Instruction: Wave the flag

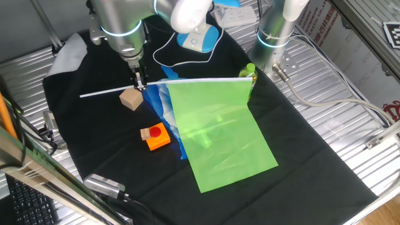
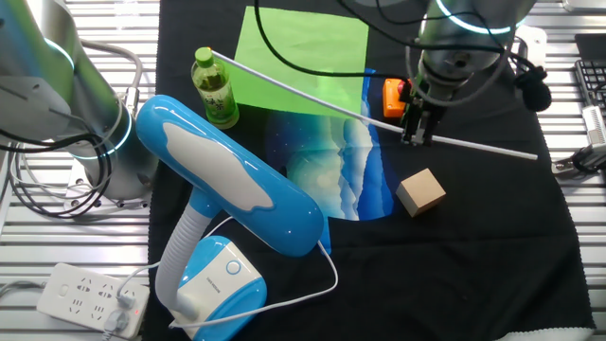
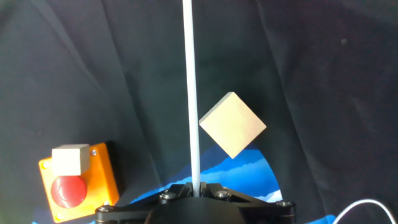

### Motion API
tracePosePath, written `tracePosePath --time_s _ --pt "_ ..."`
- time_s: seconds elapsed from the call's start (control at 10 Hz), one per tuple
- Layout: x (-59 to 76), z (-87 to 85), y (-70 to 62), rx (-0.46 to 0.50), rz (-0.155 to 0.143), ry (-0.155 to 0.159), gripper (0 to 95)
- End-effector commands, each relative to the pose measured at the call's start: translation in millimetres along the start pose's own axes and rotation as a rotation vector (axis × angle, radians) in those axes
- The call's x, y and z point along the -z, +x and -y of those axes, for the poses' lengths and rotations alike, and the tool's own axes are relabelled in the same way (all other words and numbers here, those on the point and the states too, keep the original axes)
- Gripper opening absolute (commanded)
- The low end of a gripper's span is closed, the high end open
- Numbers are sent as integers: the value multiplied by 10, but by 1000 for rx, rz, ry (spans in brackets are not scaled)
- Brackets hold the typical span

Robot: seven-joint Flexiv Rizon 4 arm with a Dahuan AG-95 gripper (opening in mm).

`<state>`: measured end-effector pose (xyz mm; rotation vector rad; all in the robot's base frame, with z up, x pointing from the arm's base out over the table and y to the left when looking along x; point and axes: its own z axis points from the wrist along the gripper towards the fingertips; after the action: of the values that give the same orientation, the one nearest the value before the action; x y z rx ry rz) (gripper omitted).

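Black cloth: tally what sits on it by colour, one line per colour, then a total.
Green: 2, flag and bottle
Blue: 2, lamp and blue-white cloth
Orange: 1, button box
Tan: 1, wooden block
Total: 6
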<state>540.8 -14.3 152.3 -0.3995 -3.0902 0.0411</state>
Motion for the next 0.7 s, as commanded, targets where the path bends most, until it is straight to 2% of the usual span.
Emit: tracePosePath --time_s 0.1,0.7 --pt "20 -12 -21 -1 -5 -1 0" --pt "214 -118 -132 -1 -23 0 0"
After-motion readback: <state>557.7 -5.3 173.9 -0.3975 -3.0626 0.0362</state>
